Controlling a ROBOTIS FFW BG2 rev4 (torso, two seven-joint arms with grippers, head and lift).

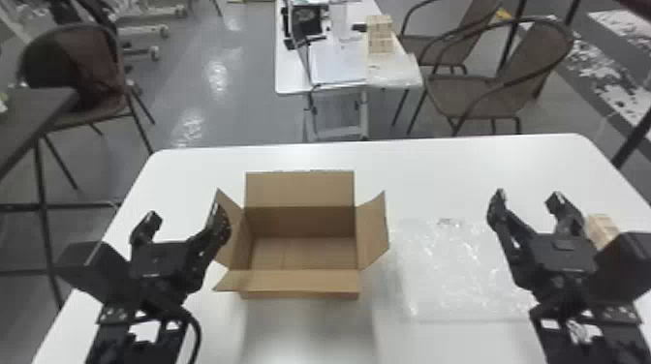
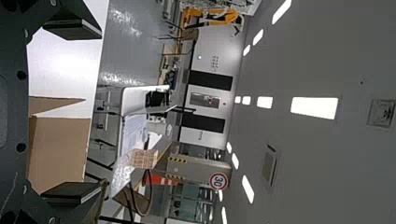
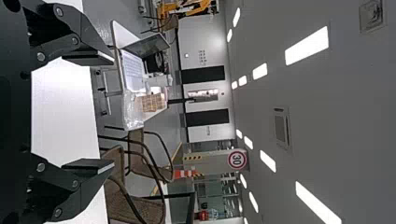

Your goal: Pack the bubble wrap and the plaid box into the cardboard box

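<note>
The open cardboard box [image 1: 300, 280] stands left of the table's middle, its flaps spread and its inside bare. Flat on the table to its right lies the bubble wrap [image 1: 450, 271]. The plaid box [image 1: 602, 229] is at the right, partly hidden behind my right gripper [image 1: 528, 196]. That gripper is open above the wrap's right edge, and its parted fingers also show in the right wrist view, the gripper [image 3: 112, 112] holding nothing. My left gripper [image 1: 186, 213] is open just left of the box; in the left wrist view the gripper [image 2: 100, 112] has a flap of the cardboard box [image 2: 60, 149] beyond its fingers.
The white table [image 1: 436, 159] has its far edge behind the box. On a second table [image 1: 290, 77] farther back are a laptop, another plaid box [image 1: 379, 36] and more bubble wrap [image 1: 395, 72]. Chairs [image 1: 489, 97] stand beyond the table at the right and left.
</note>
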